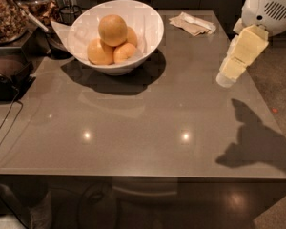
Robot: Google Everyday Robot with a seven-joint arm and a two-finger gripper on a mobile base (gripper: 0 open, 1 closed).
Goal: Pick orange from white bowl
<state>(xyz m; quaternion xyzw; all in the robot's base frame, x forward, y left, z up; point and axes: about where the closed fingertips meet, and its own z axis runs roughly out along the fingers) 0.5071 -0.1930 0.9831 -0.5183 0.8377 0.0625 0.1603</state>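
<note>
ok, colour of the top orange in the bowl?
The orange is pale yellow-orange, camera view; gripper at right edge of table.

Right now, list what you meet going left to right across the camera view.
Glass jar → white bowl, with the orange sitting highest in it → crumpled napkin → claw, hanging above the right edge of the table.

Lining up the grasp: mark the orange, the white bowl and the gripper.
orange (pixel 112 30): camera view, middle of the topmost fruit.
white bowl (pixel 149 28): camera view, bare right inner wall.
gripper (pixel 225 78): camera view, lower tip, far right of bowl.
</note>
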